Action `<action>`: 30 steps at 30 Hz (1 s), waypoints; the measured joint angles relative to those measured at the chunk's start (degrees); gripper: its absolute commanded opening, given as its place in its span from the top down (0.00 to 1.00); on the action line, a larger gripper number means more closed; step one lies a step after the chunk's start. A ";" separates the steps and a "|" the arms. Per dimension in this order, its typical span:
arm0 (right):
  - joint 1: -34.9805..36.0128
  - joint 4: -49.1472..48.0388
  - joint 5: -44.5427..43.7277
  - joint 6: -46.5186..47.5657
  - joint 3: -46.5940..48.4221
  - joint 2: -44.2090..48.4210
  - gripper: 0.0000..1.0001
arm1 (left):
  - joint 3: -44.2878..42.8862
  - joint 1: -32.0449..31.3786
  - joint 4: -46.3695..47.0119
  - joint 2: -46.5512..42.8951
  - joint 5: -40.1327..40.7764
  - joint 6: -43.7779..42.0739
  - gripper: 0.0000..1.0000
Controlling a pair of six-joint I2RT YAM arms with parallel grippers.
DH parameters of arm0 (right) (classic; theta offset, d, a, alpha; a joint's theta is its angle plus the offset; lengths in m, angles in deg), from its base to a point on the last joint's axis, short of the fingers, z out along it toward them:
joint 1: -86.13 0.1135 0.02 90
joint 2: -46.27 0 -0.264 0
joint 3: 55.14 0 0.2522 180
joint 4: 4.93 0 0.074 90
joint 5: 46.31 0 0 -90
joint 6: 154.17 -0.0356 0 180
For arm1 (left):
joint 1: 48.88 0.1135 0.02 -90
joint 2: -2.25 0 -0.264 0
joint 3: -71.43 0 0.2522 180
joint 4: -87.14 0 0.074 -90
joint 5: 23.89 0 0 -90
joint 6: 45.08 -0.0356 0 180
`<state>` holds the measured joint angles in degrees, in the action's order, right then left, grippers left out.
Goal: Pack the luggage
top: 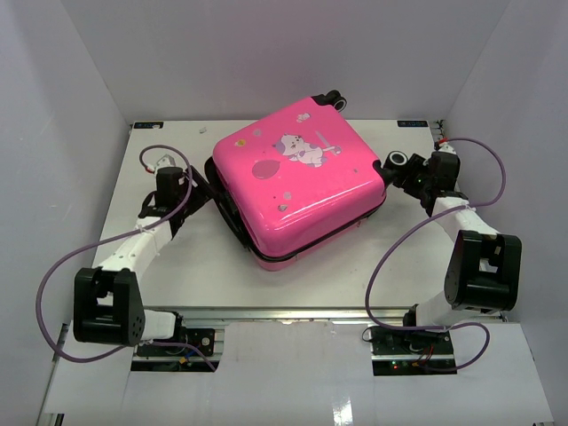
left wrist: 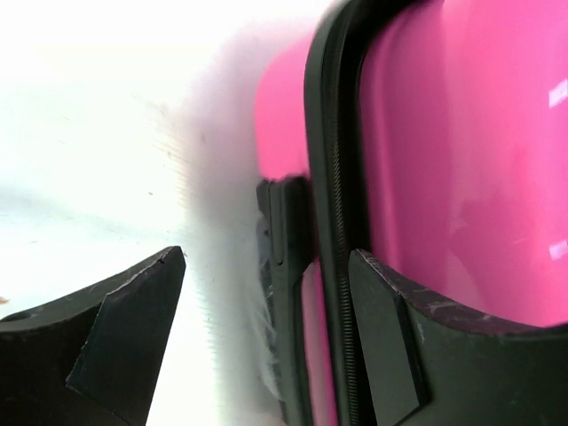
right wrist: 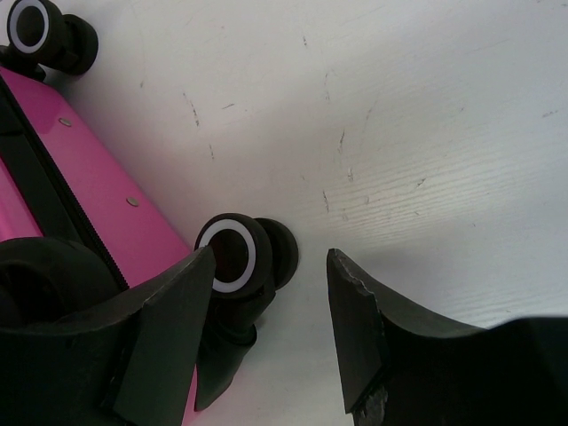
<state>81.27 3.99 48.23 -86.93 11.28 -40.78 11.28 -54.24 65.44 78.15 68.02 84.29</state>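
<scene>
The luggage (top: 302, 177) is a glossy hot-pink hard-shell suitcase with cartoon prints. It lies flat and closed in the middle of the table. My left gripper (top: 202, 185) is open at its left edge. In the left wrist view the gripper (left wrist: 264, 257) has the black zipper trim (left wrist: 333, 177) and a black side part between its fingers, next to the pink shell (left wrist: 461, 160). My right gripper (top: 404, 173) is open at the suitcase's right corner. In the right wrist view the gripper (right wrist: 271, 257) is empty, with a black wheel (right wrist: 235, 253) beside its left finger.
The white table (top: 177, 257) is boxed in by white walls at the left, back and right. A second wheel (right wrist: 35, 27) shows at the top left of the right wrist view. More wheels stick out at the suitcase's far corner (top: 333, 98).
</scene>
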 measured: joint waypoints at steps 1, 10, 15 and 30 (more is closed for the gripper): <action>0.08 0.09 -0.08 0.01 -0.05 -0.02 0.39 | -1.13 -0.01 -1.44 -0.55 0.97 0.65 0.17; 0.11 -0.03 -0.12 0.00 -0.29 -0.01 0.39 | -1.37 -6.25 -4.66 -7.07 1.42 5.24 0.23; 0.09 -0.47 0.19 -0.24 -0.93 0.01 0.39 | 3.24 -10.45 -4.72 -9.25 2.57 8.35 0.27; 0.13 0.46 1.27 -0.25 -1.92 1.70 0.39 | 7.77 -13.40 -6.47 -16.27 7.86 13.15 0.33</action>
<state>81.40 4.45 49.49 -87.18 9.36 -39.09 19.04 -67.64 58.97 61.88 75.88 97.44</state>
